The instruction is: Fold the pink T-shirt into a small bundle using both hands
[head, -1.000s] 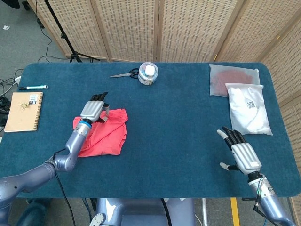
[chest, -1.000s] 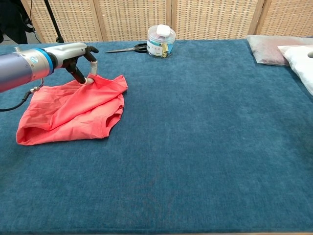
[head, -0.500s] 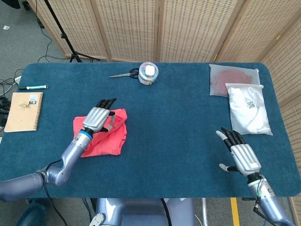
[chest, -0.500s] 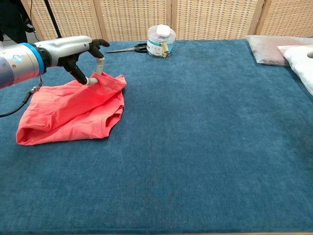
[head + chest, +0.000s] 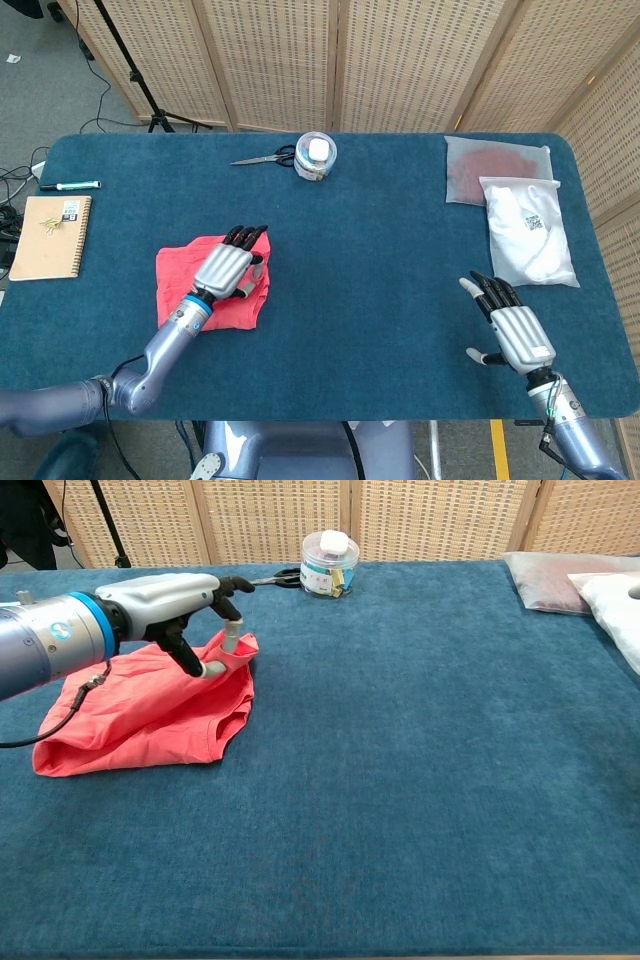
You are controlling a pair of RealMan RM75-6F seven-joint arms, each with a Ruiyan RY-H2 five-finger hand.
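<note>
The pink T-shirt (image 5: pixel 190 293) lies crumpled and partly folded on the blue table (image 5: pixel 380 250), left of centre. My left hand (image 5: pixel 230 267) hovers over its right edge. In the chest view the left hand (image 5: pixel 185 605) pinches a raised fold of the T-shirt (image 5: pixel 140 715) between thumb and a finger, lifting that far right corner off the table. My right hand (image 5: pixel 512 325) rests near the front right of the table, fingers spread and holding nothing, far from the shirt. It does not show in the chest view.
At the back stand a round jar (image 5: pixel 316 156) with scissors (image 5: pixel 265 157) beside it. A notebook (image 5: pixel 50 237) and a pen (image 5: pixel 70 185) lie at the far left. Two plastic bags, one reddish (image 5: pixel 497 170) and one white (image 5: pixel 527 230), lie at the back right.
My left hand has carried the pinched shirt corner to the right and toward the front, folding the cloth over itself. The shirt's outline has barely changed. The right hand has barely moved.
</note>
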